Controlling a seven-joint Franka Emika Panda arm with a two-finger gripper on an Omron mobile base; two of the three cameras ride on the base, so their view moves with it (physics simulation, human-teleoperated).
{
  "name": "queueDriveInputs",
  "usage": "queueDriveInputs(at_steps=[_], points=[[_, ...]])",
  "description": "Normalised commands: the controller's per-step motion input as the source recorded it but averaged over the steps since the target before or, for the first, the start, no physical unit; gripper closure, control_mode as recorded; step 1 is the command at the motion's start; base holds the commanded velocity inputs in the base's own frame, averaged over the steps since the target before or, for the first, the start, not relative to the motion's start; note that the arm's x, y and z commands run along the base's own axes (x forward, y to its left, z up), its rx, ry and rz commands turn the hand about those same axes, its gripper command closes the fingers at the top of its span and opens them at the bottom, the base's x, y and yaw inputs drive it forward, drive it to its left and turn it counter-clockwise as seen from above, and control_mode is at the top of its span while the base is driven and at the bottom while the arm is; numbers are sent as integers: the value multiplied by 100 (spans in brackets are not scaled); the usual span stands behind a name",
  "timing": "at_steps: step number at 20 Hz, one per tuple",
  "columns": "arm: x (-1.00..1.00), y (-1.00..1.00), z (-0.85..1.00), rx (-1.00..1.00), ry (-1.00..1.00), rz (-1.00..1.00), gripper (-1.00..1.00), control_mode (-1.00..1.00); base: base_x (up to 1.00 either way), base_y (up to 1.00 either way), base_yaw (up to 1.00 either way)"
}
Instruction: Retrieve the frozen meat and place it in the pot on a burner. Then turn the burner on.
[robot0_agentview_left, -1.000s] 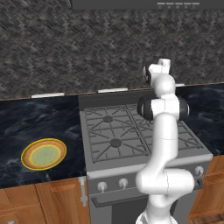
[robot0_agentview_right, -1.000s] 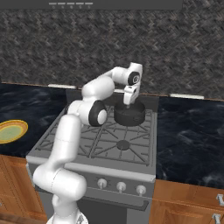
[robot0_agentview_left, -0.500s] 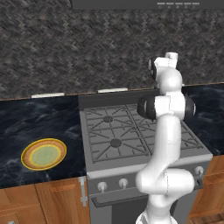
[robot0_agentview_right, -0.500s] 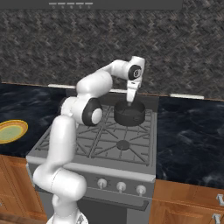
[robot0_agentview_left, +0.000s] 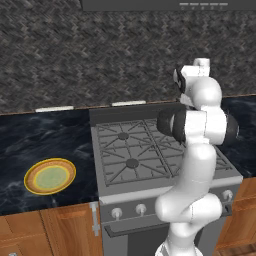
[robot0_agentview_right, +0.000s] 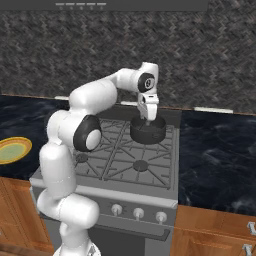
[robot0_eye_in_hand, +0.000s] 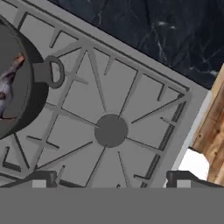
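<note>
The dark pot stands on the stove's back right burner, and in the hand view it is cut off at the left edge. The frozen meat lies inside it as a pale grey piece with a reddish tip. My gripper hangs high over the stove, in front of the pot, pointing down, open and holding nothing. In the hand view its dark fingertips stand wide apart over the grate, with the gripper near the neighbouring front burner cap.
A yellow-rimmed green plate lies on the dark counter left of the stove. Control knobs line the stove's front panel. Dark counter runs right of the stove, above wooden cabinets. My arm hides the stove's right side in the left base view.
My hand has stayed at about the same height and the elbow has swung out sideways. The jaws stay open; the meat stays in the pot.
</note>
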Motion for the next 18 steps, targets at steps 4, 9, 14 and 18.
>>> queueDriveInputs(at_steps=[4,9,14,18], points=[[-91,11,29,0,-5,46,-100,-100,0,0,0],[-96,12,36,0,-9,43,-100,-100,0,0,0],[-95,5,57,0,-14,35,-100,-100,0,0,0],[-96,0,61,0,-18,31,-100,-100,0,0,0]])
